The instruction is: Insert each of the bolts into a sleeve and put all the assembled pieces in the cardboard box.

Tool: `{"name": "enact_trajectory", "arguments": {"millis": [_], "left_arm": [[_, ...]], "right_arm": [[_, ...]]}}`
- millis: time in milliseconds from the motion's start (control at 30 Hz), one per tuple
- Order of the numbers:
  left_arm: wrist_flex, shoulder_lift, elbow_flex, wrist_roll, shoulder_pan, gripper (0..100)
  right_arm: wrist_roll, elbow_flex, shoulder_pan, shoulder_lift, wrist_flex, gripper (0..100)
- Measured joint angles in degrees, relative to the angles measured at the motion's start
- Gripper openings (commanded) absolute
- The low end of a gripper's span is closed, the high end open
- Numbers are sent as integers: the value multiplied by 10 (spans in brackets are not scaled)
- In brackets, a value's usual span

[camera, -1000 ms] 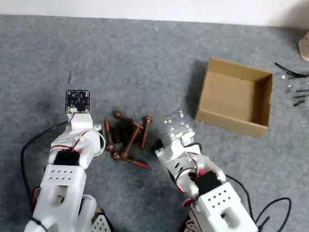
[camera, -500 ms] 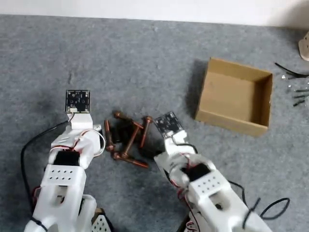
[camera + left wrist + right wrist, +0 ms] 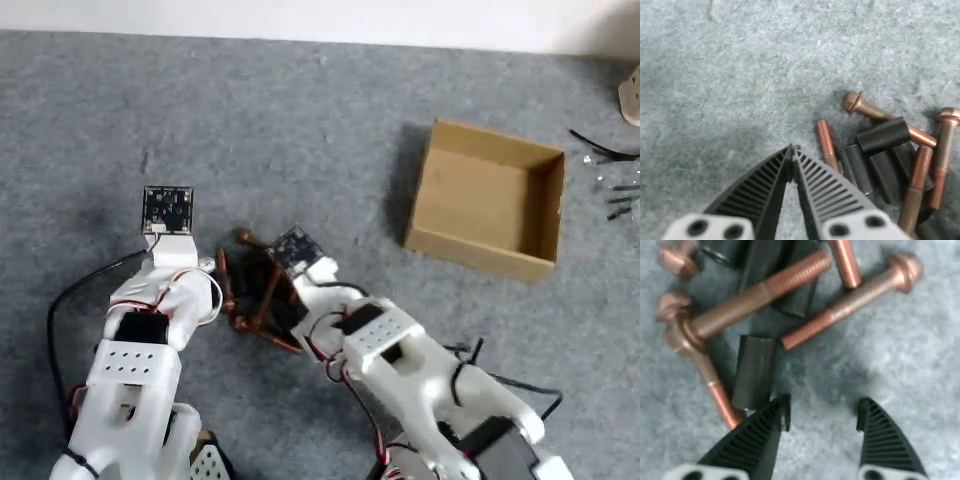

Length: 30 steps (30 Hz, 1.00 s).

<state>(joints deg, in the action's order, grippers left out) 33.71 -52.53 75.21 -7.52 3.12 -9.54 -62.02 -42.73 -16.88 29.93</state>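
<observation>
Several copper bolts [image 3: 268, 292] and black sleeves [image 3: 255, 272] lie in a loose pile on the grey carpet between my two arms. My left gripper [image 3: 791, 150] is shut and empty, its tips above the carpet just beside a bolt [image 3: 827, 145] and the sleeves [image 3: 883, 134]. Over the other edge of the pile, my right gripper [image 3: 823, 412] stands open with nothing between its fingers. One black sleeve [image 3: 754, 373] lies by its one fingertip, and crossed bolts [image 3: 760, 292] lie beyond. The cardboard box [image 3: 545, 215] sits empty at the right.
Small dark loose parts [image 3: 612, 190] lie at the right edge past the box. A pale object [image 3: 630, 95] pokes in at the upper right. The right arm [image 3: 400, 360] stretches from the lower right across to the pile. Open carpet lies behind the pile.
The right arm has swung left from beside the box's near corner to over the pile. The left arm has barely shifted.
</observation>
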Motion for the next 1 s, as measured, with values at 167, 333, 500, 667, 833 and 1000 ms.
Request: {"name": "enact_trajectory", "arguments": {"millis": [167, 333, 500, 667, 833, 1000], "left_arm": [[0, 0, 0, 0, 0, 7], [0, 0, 0, 0, 0, 7], [0, 0, 0, 0, 0, 7], [0, 0, 0, 0, 0, 7], [0, 0, 0, 0, 0, 7], [0, 0, 0, 0, 0, 7]], "right_arm": [[-5, 71, -2, 87, 31, 199], [-5, 140, -2, 135, 90, 198], [-5, 150, -2, 143, 95, 109], [-9, 161, 1, 143, 95, 7], [-18, 167, 2, 149, 105, 4], [-20, 167, 2, 131, 106, 4]]}}
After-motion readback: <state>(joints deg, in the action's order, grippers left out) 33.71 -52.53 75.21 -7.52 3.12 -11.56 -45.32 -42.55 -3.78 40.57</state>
